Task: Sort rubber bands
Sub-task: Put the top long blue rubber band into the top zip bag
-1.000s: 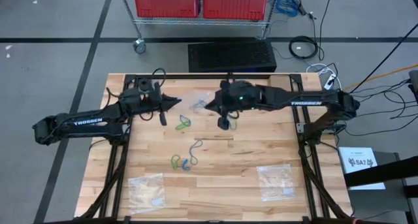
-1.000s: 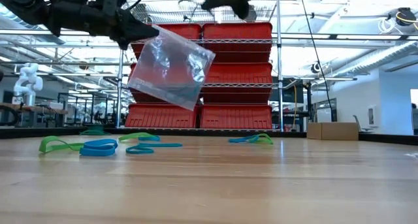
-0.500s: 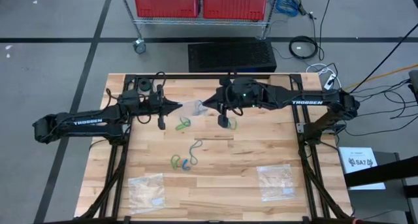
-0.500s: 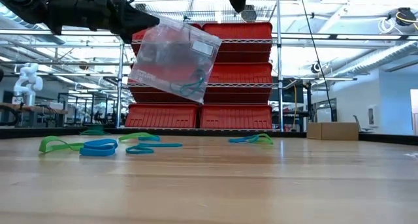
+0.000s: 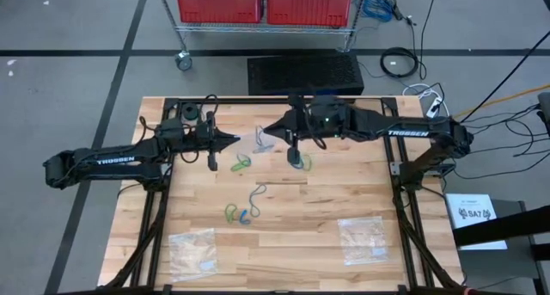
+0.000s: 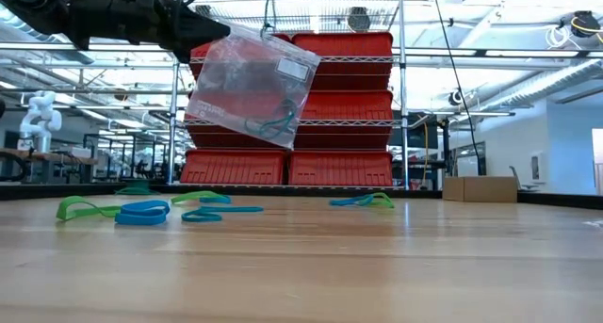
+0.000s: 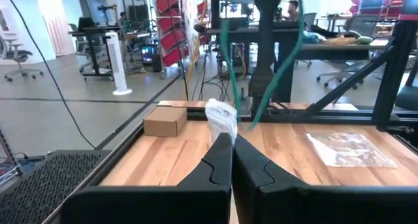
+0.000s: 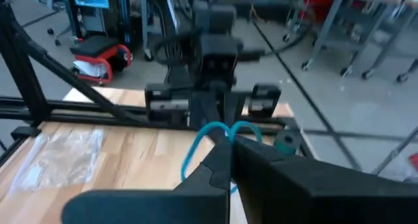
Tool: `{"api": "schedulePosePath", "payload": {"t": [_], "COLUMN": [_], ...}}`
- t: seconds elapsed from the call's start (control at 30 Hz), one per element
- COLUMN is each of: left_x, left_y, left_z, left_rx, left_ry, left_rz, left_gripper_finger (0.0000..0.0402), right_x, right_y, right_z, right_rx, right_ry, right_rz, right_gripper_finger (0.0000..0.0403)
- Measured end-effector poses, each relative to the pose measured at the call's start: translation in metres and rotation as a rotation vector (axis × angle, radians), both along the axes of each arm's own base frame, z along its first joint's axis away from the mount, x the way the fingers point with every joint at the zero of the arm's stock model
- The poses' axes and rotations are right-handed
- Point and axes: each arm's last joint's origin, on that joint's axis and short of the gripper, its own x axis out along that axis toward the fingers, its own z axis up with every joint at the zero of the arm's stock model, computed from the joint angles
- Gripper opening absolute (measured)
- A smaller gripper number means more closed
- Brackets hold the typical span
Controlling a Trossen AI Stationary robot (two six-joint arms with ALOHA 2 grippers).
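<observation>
1. Near desk (image 5: 309,243) edge, high view: 2 clear bags lie flat, one left (image 5: 192,250), one right (image 5: 362,236), both well apart from the arms.
2. Mid-desk: loose bands, green and blue, in a small cluster (image 5: 241,214); another green one (image 5: 241,163) lies just beside the left arm's tip. Low view shows more green and blue bands (image 6: 141,210) flat on the wood.
3. Left end effector (image 5: 232,139): fingers together, clamped on the corner of a third bag (image 6: 250,92), held up off the desk. Bag hangs tilted; a dark-green band shows inside it at the lower corner.
4. Right end effector (image 5: 268,130): fingers together, clamped on a blue band (image 8: 219,136), which loops out from the tips. It sits at the bag's other side, facing the left arm.
5. Step in hand, as I judge it: getting this band into the held bag.
6. To do it well: the mouth needs to stand open, which I cannot confirm. Bring the band over the mouth and release only once the loop is well inside; a floppy loop can catch on the rim.
7. Left grip should stay steady; crinkly film may slip.
8. Far: red bins (image 5: 266,4) on a wire rack beyond the desk.
</observation>
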Motion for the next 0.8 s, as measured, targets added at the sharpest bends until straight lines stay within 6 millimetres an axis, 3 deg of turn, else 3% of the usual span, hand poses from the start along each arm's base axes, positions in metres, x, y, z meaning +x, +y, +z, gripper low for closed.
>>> {"api": "schedulePosePath", "payload": {"t": [0.17, 0.33, 0.8], "left_x": [0.0, 0.0, 0.0], "left_y": [-0.001, -0.001, -0.002], "left_z": [0.0, 0.0, 0.002], "left_rx": [-0.001, -0.001, -0.001], "left_ry": [0.0, 0.0, -0.021], "left_rz": [-0.016, -0.019, -0.041], "left_gripper_finger": [0.0, 0.0, 0.0], "right_x": [-0.003, -0.005, -0.005], "right_y": [0.0, 0.0, -0.004], "right_z": [0.022, 0.03, 0.025], "right_rx": [-0.049, -0.081, -0.105], "right_ry": [-0.037, -0.037, 0.015], "right_rz": [0.002, 0.003, -0.042], "right_gripper_finger": [0.0, 0.0, 0.0]}}
